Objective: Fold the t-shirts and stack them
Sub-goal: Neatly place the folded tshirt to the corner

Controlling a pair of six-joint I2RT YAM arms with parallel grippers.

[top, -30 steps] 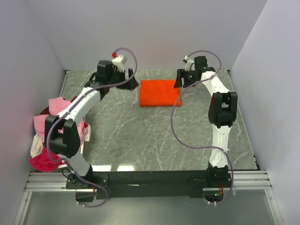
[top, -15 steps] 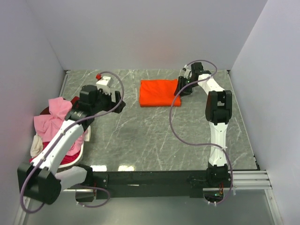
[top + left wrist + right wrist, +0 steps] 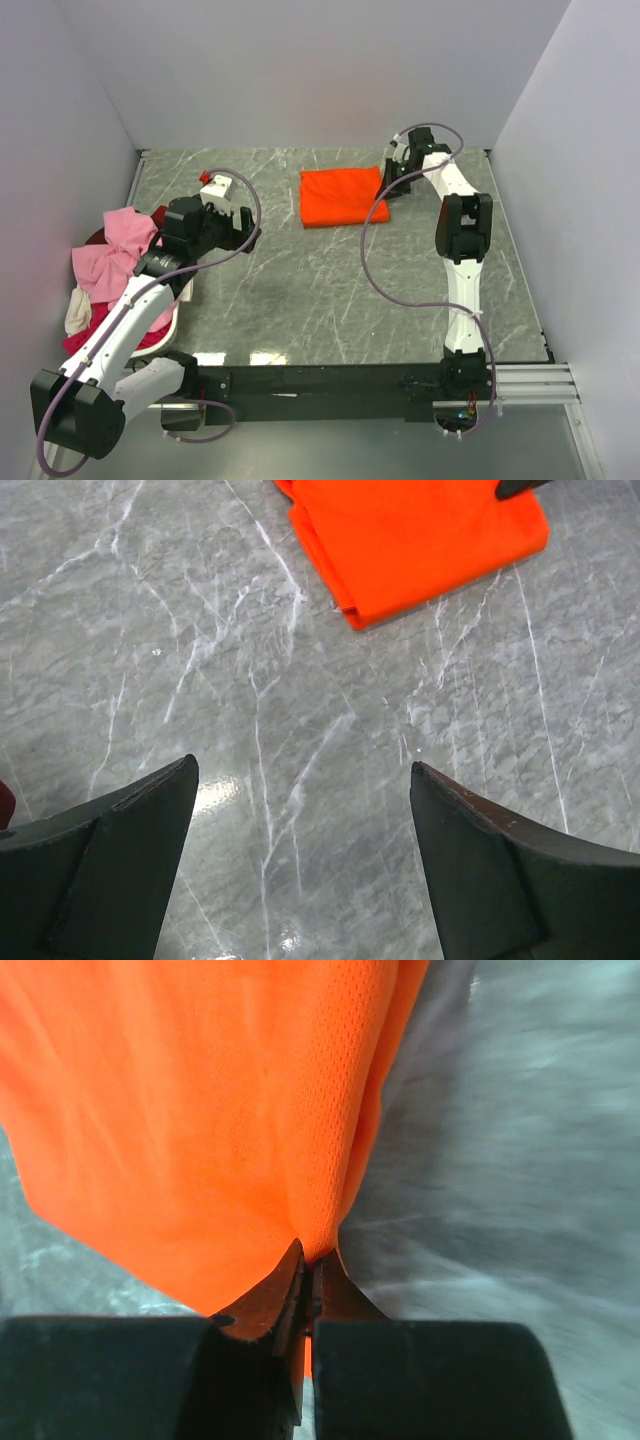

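Right gripper pinches the orange t-shirt at its right edge; left gripper, spread wide, hangs well left of it.

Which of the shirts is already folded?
The orange t-shirt, a neat flat rectangle at the back; the pink and cream ones lie crumpled in a pile.

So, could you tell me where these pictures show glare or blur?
Top external: two bright glare patches on the table, near edge. Left wrist: sharp, one glare spot low on the table. Right wrist: orange t-shirt weave crisp, the table beside it blurred.
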